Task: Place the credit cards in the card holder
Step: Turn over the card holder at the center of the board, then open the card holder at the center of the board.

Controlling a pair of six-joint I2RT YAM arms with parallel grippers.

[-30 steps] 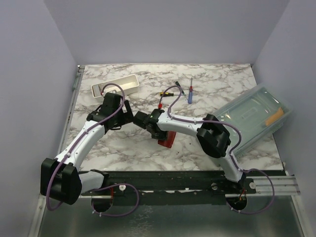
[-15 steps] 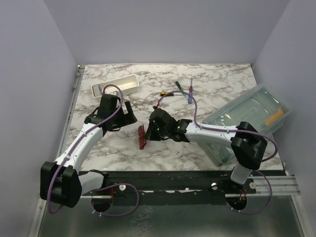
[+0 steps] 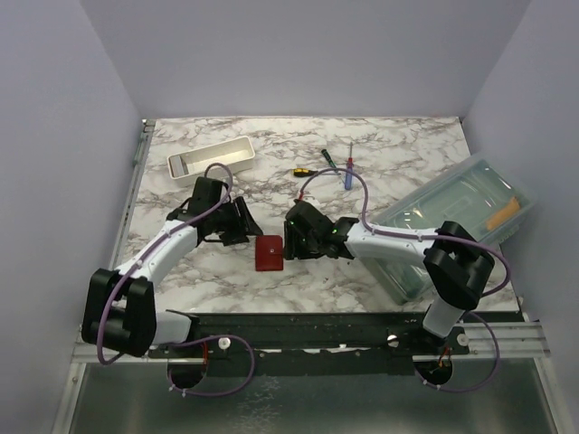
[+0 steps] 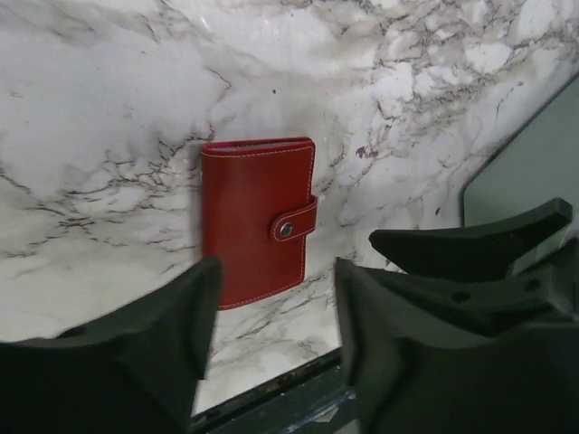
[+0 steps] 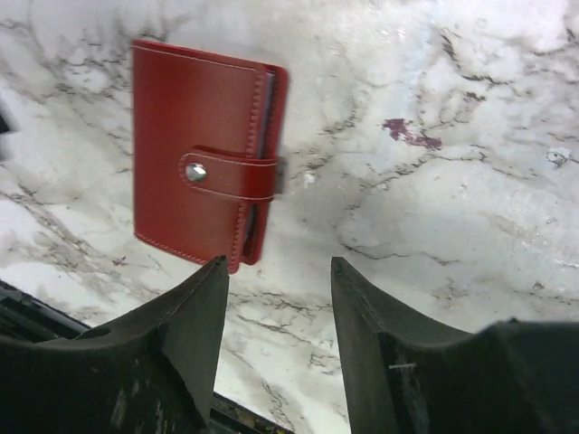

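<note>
The dark-red card holder (image 3: 269, 253) lies flat and snapped shut on the marble table, between the two grippers. It also shows in the left wrist view (image 4: 256, 217) and the right wrist view (image 5: 204, 194). My left gripper (image 3: 242, 223) is open and empty, just left of and beyond the holder. My right gripper (image 3: 291, 242) is open and empty, just right of it. Neither touches it. The blue and tan credit cards are not in view.
A white tray (image 3: 211, 155) stands at the back left. Screwdrivers (image 3: 347, 168) lie at the back middle. A clear plastic box (image 3: 457, 217) with an orange item sits at the right. The table's front edge runs close below the holder.
The right gripper let go of the card holder, which was tilted up in its jaws and now lies flat. The left gripper moved right and down toward it.
</note>
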